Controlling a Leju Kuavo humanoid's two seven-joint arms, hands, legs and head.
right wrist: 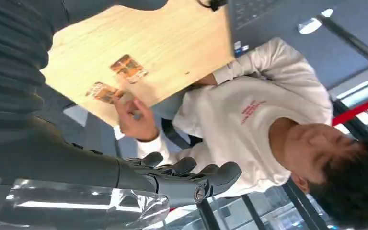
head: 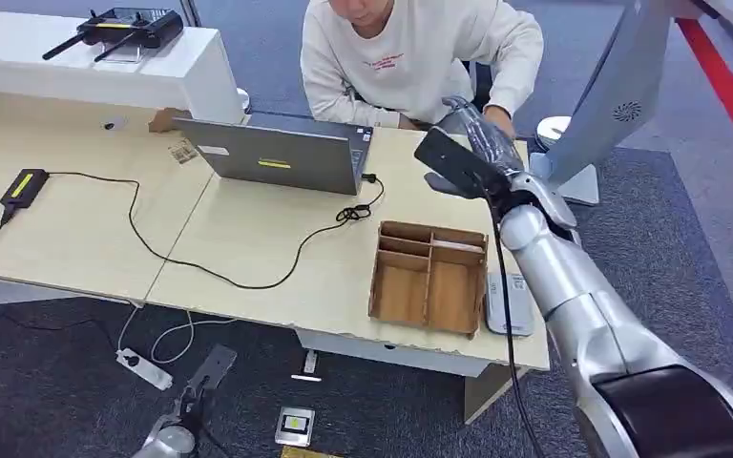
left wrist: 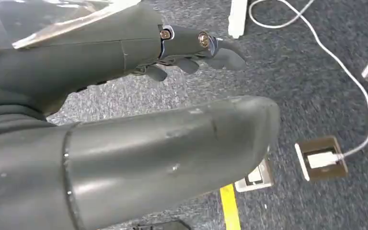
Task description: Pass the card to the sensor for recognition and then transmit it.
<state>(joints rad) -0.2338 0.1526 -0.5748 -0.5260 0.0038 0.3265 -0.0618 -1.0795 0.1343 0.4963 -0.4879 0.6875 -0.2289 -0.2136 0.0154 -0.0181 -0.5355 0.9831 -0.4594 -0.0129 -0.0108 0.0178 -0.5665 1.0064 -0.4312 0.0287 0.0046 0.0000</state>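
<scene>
**Right hand out over the desk's far edge, cards lying by the person's hand**

The robot's right hand reaches across the pale wooden desk toward a seated person in a white sweatshirt. In the right wrist view its dark fingers are loosely bent and well apart from the thumb, with nothing between them. Two small orange-brown printed cards lie flat on the desk near its far edge. The person's hand touches the one nearer the edge.

A brown wooden tray with open compartments sits on the near right part of the desk. A flat grey sensor pad lies just beside it, at the desk's corner. A grey laptop stands open farther back.

The left hand hangs over grey carpet, fingers loosely curled and close together, holding nothing
</scene>
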